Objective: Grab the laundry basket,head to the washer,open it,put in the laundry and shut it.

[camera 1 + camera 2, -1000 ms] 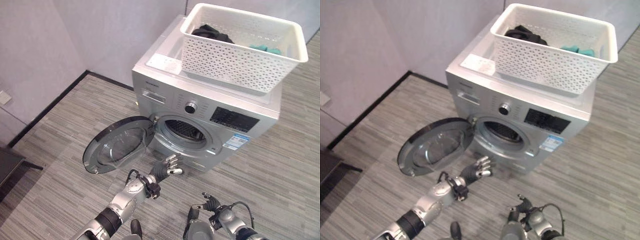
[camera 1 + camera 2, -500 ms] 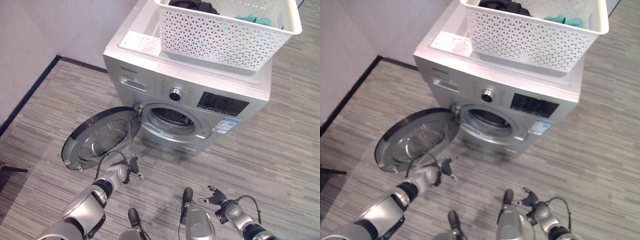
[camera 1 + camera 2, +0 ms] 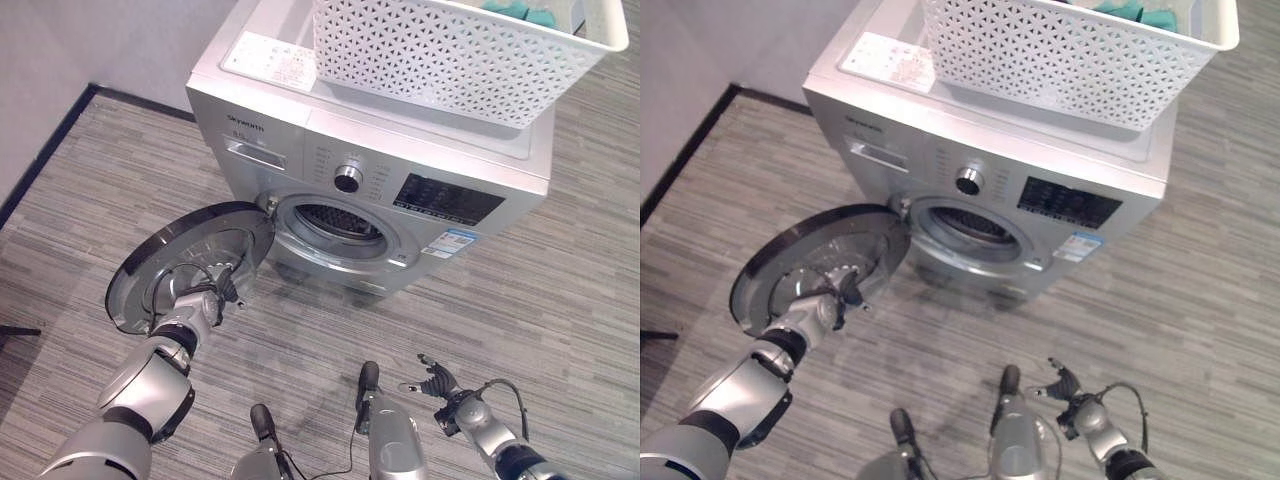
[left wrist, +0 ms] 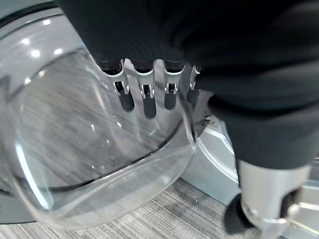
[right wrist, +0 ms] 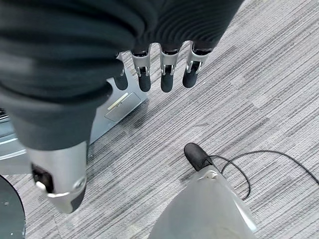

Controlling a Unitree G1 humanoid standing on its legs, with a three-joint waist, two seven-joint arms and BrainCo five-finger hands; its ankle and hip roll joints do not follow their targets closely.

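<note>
The silver washer [image 3: 300, 140] stands with its round door [image 3: 145, 285] swung wide open to the left, and the drum opening [image 3: 335, 222] is uncovered. A white perforated laundry basket [image 3: 450, 50] rests on the washer's top, and a bit of teal cloth [image 3: 510, 8] shows inside it. My left hand [image 3: 205, 298] is at the inner side of the door. Its straight fingers [image 4: 144, 97] reach over the door's glass bowl [image 4: 99, 149], so it is open. My right hand [image 3: 440, 383] hangs low over the floor in front of the washer, open and holding nothing [image 5: 167, 74].
A grey wall with a black skirting strip [image 3: 40, 150] runs along the left. A printed sheet [image 3: 275, 60] lies on the washer's top beside the basket. Striped grey flooring [image 3: 560, 300] surrounds the machine.
The camera has moved closer and tipped down. My left hand has drawn back from in front of the drum opening and moved left onto the open door. The right hand stays low.
</note>
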